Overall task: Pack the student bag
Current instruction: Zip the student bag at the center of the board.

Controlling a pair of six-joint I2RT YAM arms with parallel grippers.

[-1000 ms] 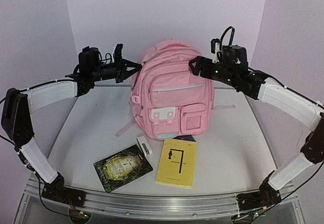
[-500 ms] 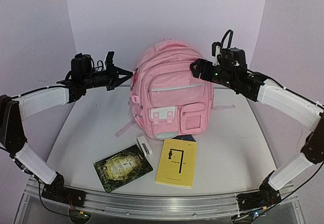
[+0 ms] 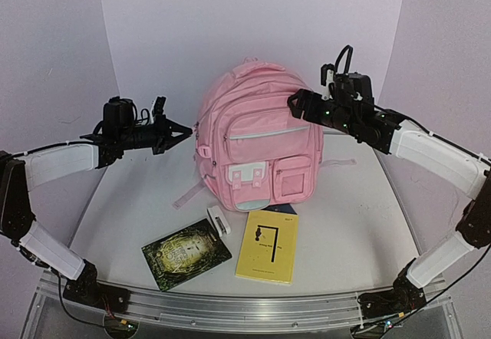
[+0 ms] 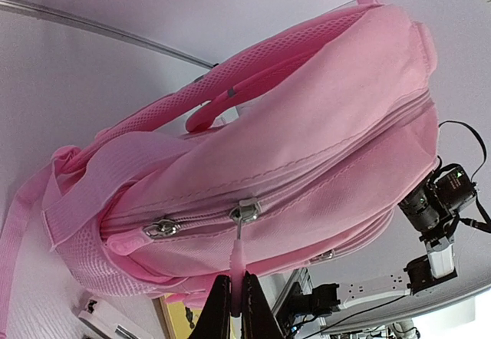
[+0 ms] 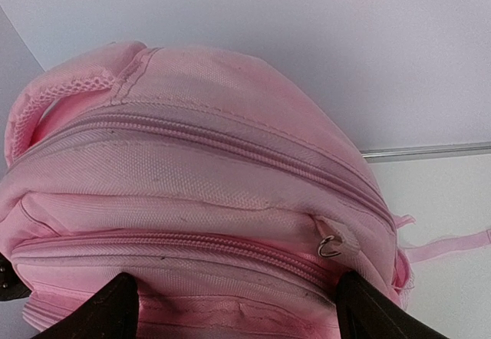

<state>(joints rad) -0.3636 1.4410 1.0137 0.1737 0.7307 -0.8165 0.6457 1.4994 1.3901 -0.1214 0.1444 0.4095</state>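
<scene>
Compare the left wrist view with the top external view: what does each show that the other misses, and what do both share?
Only the left wrist view shows the left gripper shut on a pink zip pull on the bag's side, plus a second slider. Only the top view shows the dark book and the bag's front pockets. Both show the bag, the right arm beyond it, the yellow book and a small white item.

Top cam high+far, wrist cams close from L/R, shared: student bag
</scene>
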